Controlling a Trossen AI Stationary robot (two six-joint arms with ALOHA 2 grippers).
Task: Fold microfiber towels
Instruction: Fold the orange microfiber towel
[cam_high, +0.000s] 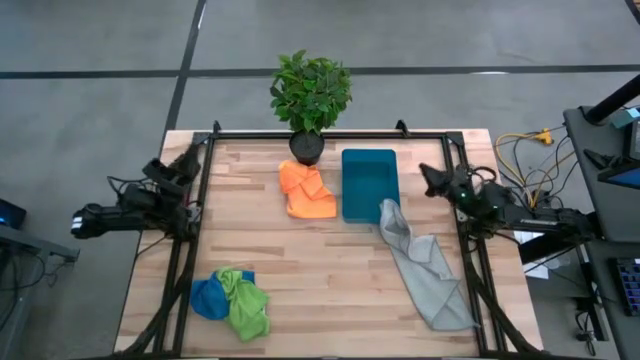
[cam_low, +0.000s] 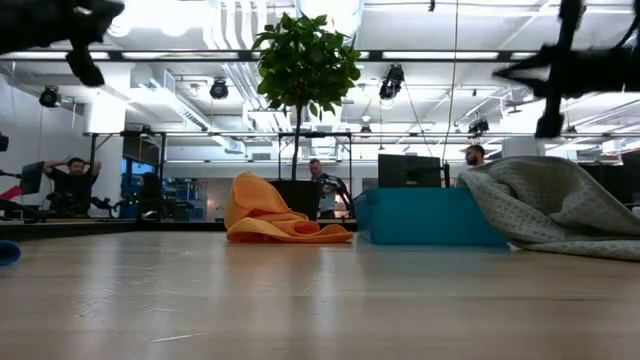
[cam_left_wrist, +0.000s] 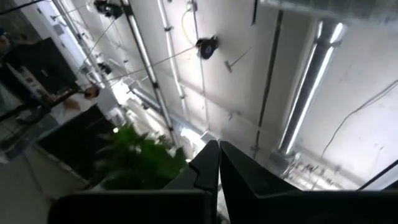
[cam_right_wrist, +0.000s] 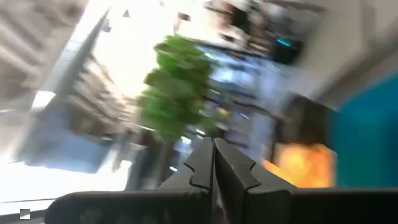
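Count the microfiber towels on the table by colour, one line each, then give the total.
orange towel: 1
lime green towel: 1
blue towel: 1
pale grey towel: 1
Total: 4

Grey floor (cam_high: 90, 40); bright ceiling lights (cam_low: 170, 12)
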